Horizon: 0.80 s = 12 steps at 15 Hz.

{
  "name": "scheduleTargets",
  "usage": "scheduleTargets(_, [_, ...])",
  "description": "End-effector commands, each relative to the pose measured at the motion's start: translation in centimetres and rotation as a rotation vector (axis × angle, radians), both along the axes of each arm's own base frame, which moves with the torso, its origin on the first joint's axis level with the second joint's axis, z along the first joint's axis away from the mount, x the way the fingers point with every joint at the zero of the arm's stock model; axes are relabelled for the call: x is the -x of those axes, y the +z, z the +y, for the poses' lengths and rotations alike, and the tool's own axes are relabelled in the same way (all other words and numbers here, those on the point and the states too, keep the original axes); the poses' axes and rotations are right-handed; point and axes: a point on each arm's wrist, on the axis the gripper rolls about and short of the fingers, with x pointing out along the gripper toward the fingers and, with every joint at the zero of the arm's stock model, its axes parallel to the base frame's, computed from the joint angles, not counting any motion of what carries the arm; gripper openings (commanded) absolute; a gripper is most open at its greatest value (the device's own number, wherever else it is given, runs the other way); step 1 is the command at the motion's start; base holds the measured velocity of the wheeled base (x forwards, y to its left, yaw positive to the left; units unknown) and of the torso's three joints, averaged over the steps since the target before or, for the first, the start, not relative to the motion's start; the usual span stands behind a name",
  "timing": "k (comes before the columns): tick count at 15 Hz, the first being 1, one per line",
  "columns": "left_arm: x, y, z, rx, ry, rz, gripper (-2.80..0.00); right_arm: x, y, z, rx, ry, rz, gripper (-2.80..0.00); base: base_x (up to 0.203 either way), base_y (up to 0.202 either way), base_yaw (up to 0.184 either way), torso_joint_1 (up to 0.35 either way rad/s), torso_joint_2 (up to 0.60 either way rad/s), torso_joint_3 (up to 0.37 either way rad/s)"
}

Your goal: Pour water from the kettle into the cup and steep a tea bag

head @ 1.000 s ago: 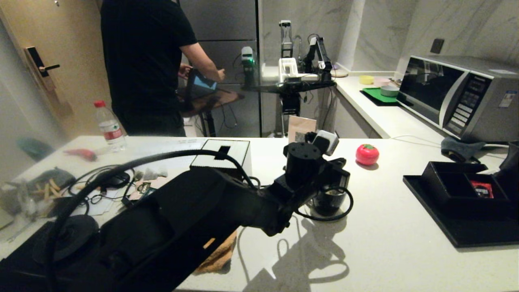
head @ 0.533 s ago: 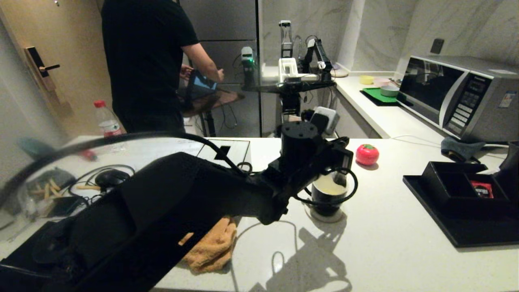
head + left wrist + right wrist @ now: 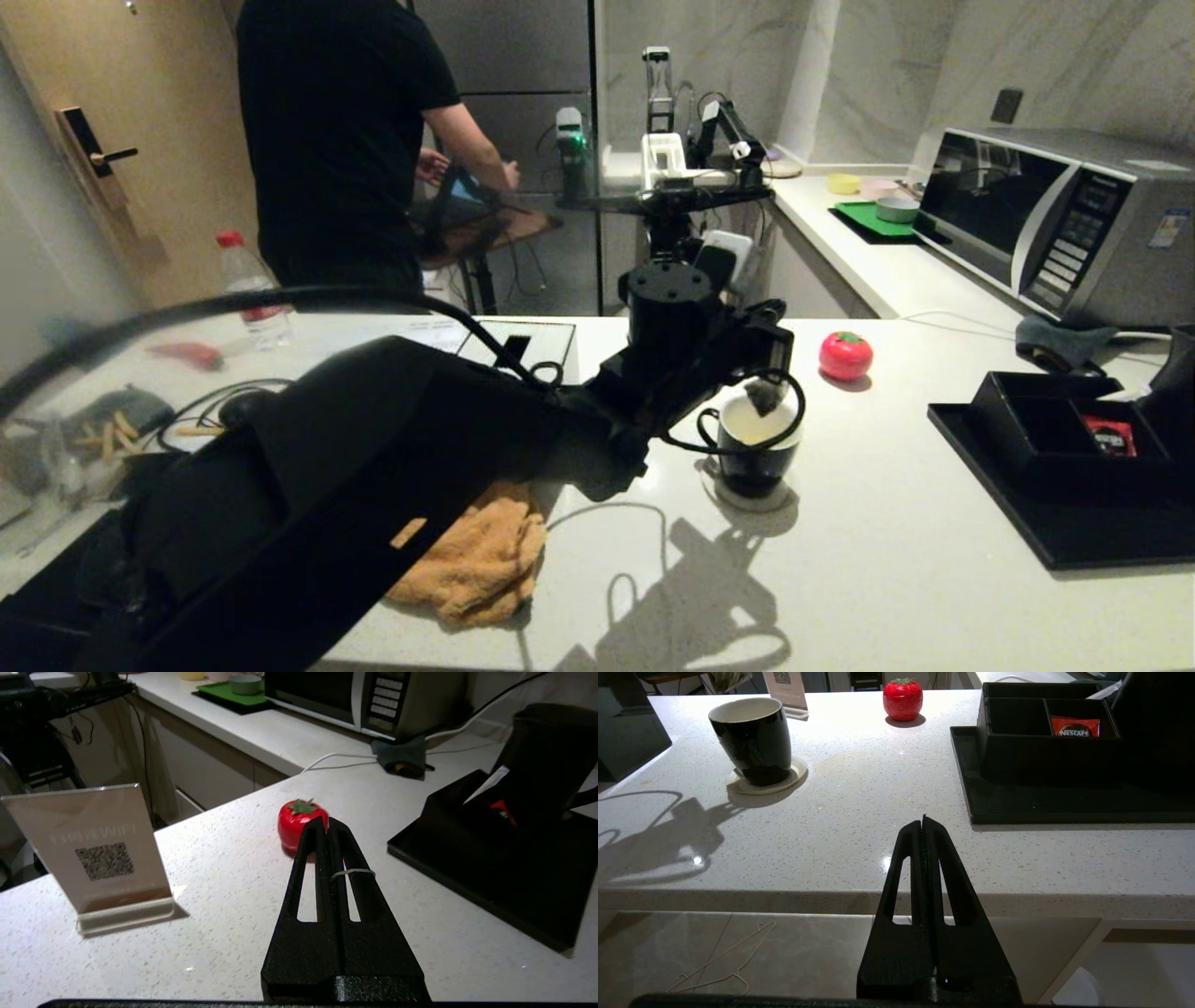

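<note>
The black cup (image 3: 752, 453) stands on a white coaster mid-counter, with pale yellow water (image 3: 742, 427) inside; it also shows in the right wrist view as the cup (image 3: 752, 739). My left gripper (image 3: 782, 366) hovers just above it, shut on the tea bag's thin string (image 3: 352, 872), which crosses one finger. The tea bag (image 3: 766, 397) dangles at the cup's mouth; I cannot tell whether it touches the water. The black kettle (image 3: 551, 751) stands at the far right on the tray. My right gripper (image 3: 923, 819) is parked low before the counter's front edge, shut and empty.
A red tomato-shaped object (image 3: 846, 355) lies beyond the cup. A black tray (image 3: 1055, 523) with a compartment box and red sachet sits right. An orange cloth (image 3: 476, 560), a tissue box (image 3: 518, 341), cables and a bottle (image 3: 245, 280) lie left. A person (image 3: 345, 140) stands behind.
My left arm has risen. The tea bag came up out of the cup with it, and the cup's mouth now shows.
</note>
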Motion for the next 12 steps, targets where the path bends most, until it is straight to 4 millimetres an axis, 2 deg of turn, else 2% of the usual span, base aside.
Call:
scheduleTargets(1, [-0.7,-1.9,0.0,-0.023,0.01,0.023,-2.8,0.0,0.0,0.0,0.0,0.0,0.001,-2.8,0.0,0.0,0.0,0.0,0.0,0.0])
scheduleTargets(12, [-1.2,-8.0,0.4,-0.104,0.019,0.109,-2.8,0.0,0.0,0.0,0.0,0.0,0.001,-2.8,0.0,0.0,0.0,0.0,0.0,0.0])
